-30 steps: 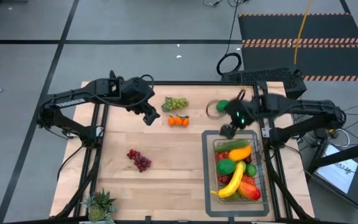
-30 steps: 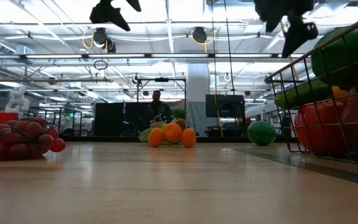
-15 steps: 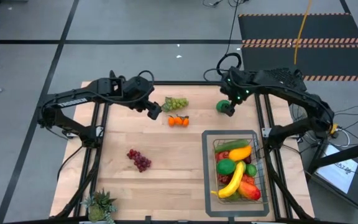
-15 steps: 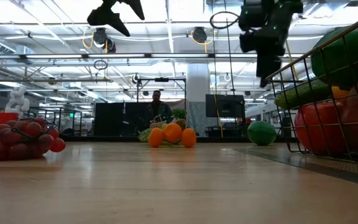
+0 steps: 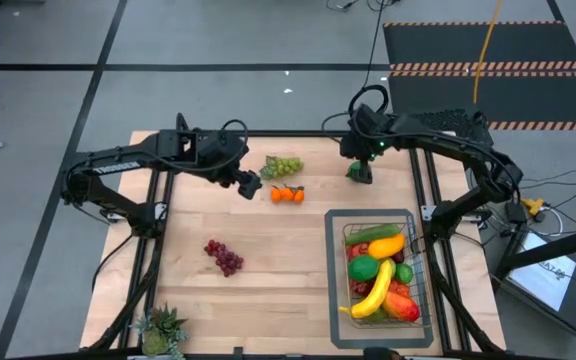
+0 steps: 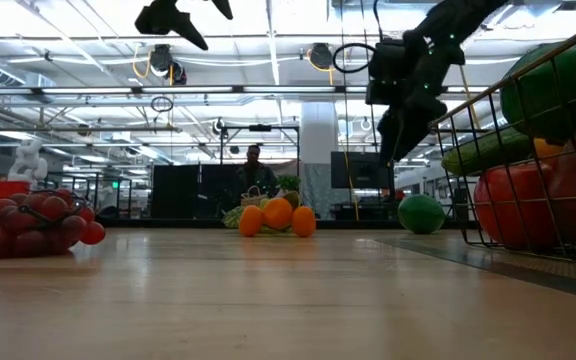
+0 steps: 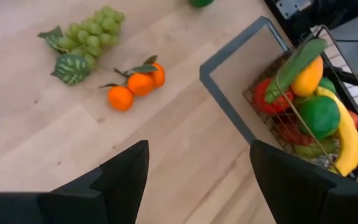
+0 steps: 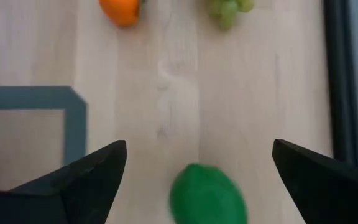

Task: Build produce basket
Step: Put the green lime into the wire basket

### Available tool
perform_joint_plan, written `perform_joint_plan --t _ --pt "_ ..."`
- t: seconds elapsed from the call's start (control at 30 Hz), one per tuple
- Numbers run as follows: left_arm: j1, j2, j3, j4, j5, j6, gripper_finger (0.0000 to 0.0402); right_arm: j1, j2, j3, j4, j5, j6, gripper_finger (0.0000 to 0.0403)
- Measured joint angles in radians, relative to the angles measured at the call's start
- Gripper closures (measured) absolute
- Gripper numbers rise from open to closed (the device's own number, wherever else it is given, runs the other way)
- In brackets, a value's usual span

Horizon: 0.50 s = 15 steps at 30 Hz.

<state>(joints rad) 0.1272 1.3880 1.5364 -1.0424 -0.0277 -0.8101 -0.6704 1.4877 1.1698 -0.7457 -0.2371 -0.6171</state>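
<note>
The wire basket [image 5: 415, 272] sits on a flat grey tray [image 5: 336, 290] at the right side of the worktop [image 5: 268, 280], its long axis running from the far edge toward the near edge. One banana [image 5: 373, 294] lies lengthwise in it among red, green and yellow pieces. Loose on the worktop are one bunch of green grapes [image 5: 284, 165], one cluster of three oranges [image 5: 287, 195], one bunch of red grapes [image 5: 224, 257] and one round green fruit [image 5: 357, 171]. The right hand [image 5: 362, 175] hangs wide open and empty directly above that green fruit. The left hand [image 5: 249, 186] hovers open and empty just left of the oranges.
</note>
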Motion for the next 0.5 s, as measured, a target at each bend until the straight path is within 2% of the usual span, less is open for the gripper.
perform_joint_plan --t 0.23,0.5 --pt "-0.040 0.000 0.000 0.000 -0.014 -0.007 0.0126 -0.017 -0.001 -0.114 0.051 0.004 -0.035 0.0003" --pt "-0.045 0.000 0.000 0.000 -0.027 -0.007 0.0126 -0.018 0.000 -0.243 0.172 0.166 -0.164 0.0003"
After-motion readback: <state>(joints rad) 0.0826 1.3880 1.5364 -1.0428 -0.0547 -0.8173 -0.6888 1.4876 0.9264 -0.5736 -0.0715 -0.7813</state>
